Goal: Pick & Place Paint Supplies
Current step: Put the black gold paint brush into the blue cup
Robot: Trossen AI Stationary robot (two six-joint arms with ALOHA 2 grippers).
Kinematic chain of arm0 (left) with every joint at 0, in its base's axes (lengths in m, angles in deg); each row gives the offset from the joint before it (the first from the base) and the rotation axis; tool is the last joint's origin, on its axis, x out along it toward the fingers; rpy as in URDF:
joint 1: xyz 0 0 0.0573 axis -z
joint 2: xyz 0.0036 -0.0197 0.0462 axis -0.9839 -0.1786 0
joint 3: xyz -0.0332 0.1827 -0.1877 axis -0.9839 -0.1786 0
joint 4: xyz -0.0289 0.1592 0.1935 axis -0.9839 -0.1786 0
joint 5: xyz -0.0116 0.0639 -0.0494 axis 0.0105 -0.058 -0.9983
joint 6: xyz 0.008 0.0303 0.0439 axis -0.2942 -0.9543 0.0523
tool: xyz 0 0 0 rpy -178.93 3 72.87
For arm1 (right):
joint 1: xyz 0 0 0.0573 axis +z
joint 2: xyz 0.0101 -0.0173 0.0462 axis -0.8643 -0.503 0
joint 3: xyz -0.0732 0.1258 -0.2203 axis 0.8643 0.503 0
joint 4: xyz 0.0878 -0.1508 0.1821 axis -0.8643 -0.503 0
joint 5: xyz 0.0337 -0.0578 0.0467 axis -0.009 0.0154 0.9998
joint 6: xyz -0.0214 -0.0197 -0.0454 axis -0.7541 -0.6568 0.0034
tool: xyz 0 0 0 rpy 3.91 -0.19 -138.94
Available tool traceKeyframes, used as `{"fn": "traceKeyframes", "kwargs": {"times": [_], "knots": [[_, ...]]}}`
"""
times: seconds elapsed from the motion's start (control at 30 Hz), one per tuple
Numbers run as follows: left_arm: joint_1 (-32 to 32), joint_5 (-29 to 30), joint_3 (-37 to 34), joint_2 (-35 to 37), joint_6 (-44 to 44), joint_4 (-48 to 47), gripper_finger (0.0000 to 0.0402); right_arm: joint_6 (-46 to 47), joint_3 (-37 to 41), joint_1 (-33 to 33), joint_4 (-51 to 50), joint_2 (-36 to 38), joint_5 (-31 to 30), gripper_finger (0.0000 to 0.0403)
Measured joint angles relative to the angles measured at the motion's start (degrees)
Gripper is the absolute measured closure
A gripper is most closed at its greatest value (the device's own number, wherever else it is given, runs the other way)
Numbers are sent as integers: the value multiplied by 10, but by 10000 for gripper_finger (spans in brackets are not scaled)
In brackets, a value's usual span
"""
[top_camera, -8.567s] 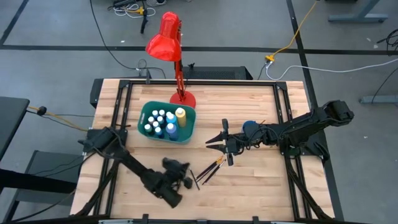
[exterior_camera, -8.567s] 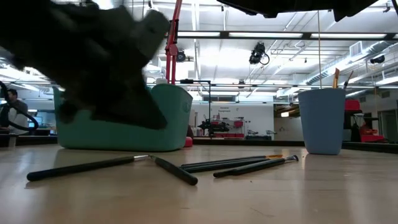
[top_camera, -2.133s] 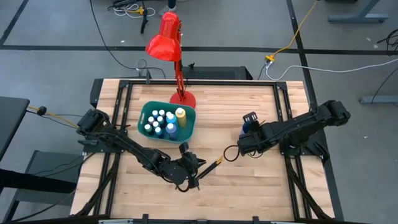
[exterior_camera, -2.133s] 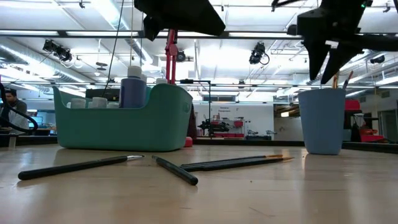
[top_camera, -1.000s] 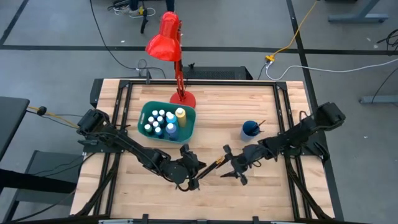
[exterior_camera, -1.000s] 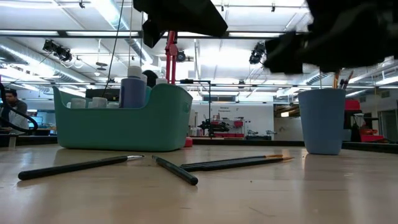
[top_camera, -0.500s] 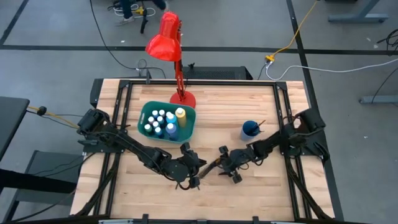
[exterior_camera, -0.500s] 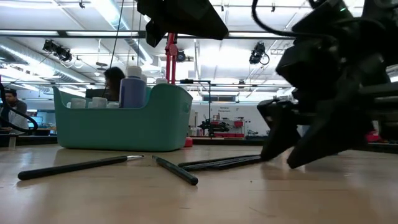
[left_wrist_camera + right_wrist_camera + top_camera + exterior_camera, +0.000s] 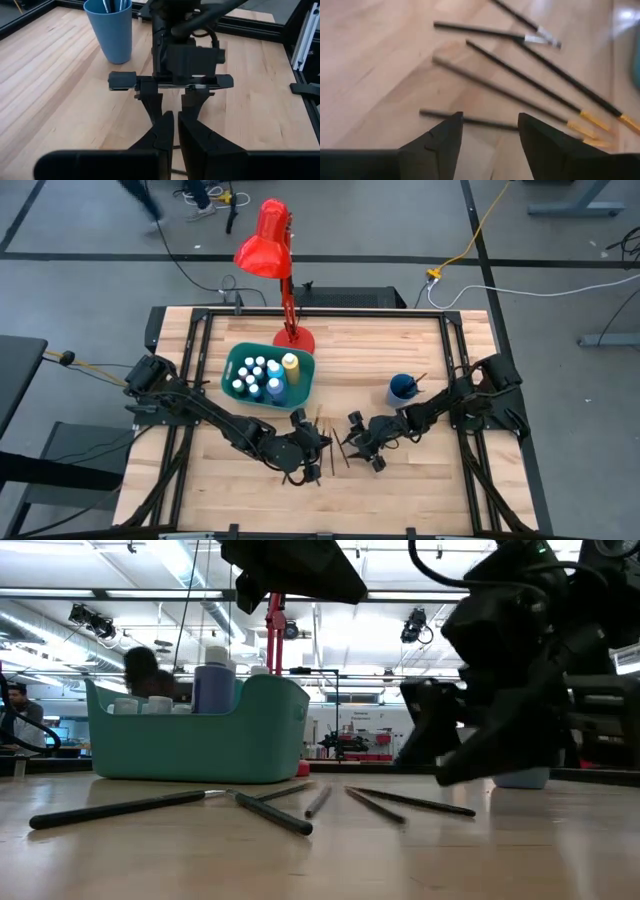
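Note:
Several thin dark-handled brushes (image 9: pixel 344 448) lie fanned out flat on the wooden table (image 9: pixel 420 470), also in the low view (image 9: pixel 375 805). My right gripper (image 9: pixel 352 443) stands open, low over them; in its wrist view one brush (image 9: pixel 480 121) lies crosswise just past the fingertips (image 9: pixel 451 131). My left gripper (image 9: pixel 312 446) hangs shut above the table left of the brushes, with a narrow gap showing between its fingers (image 9: pixel 172 135). White-capped paint bottles (image 9: pixel 258 375) and a taller yellow bottle (image 9: pixel 290 363) stand in the teal bin (image 9: pixel 300 395). My right gripper comes slanting down from the table's right side, its open fingers just short of a dark brush handle (image 9: pixel 480 121) that lies flat on the table. Whether a fingertip touches that handle, I cannot tell.
A blue cup (image 9: pixel 403 388) with brushes in it stands right of the bin, behind my right arm. A red desk lamp (image 9: pixel 268 240) rises from its base (image 9: pixel 294 338) at the far edge. Bare wood lies along the near edge. People move in the room beyond.
My right gripper has come down and toward the table's near edge, tipping further down, to the brushes. The brushes that lay together in one slanting bundle have turned about and spread into a fan. Two brushes at the left have kept their place.

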Motion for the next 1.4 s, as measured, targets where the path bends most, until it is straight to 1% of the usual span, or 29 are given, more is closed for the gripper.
{"fn": "traceKeyframes", "kwargs": {"times": [0.07, 0.17, 0.23, 0.27, 0.37, 0.47, 0.6, 0.67, 0.73, 0.93, 1.03, 1.1, 1.27, 1.33, 1.4], "knots": [[0, 0, 0, 0, -1, 0, 369, -12, 0, 0, 21, 0, 17, 202], [0, 0, 0, 0, -1, 0, 369, -9, -7, 0, 29, 0, 66, 202], [0, 0, 0, 0, -1, 0, 369, 23, -14, 2, 27, 0, 65, 202], [0, 1, 0, 0, -1, 0, 369, 53, -18, 2, 26, 0, 47, 202], [0, 2, 0, 0, 2, 0, 369, 145, -28, 4, 18, 0, -40, 202], [0, 2, 0, 0, 3, 0, 370, 176, -40, 25, -29, 0, -120, 202], [0, 2, 0, 0, 4, 0, 370, 231, -72, 48, -106, 0, -240, 202], [0, 2, 0, 0, 4, 0, 370, 264, -87, 53, -127, -1, -273, 202], [0, 2, 0, 0, 4, 0, 369, 297, -101, 56, -137, -6, -293, 202], [0, 1, 0, 0, 6, 2, 370, 349, -127, 51, -173, -57, -306, 202], [0, 0, 0, 0, 6, 3, 369, 352, -141, 53, -190, -83, -339, 202], [0, 0, 0, 0, 6, 4, 369, 370, -144, 51, -184, -95, -350, 202], [0, 0, 0, 0, 5, 5, 369, 382, -148, 38, -182, -102, -324, 210], [0, 0, 0, 0, 5, 6, 370, 387, -148, 33, -192, -102, -305, 227], [0, 0, 0, 0, 6, 6, 369, 393, -148, 27, -204, -102, -286, 253]]}}
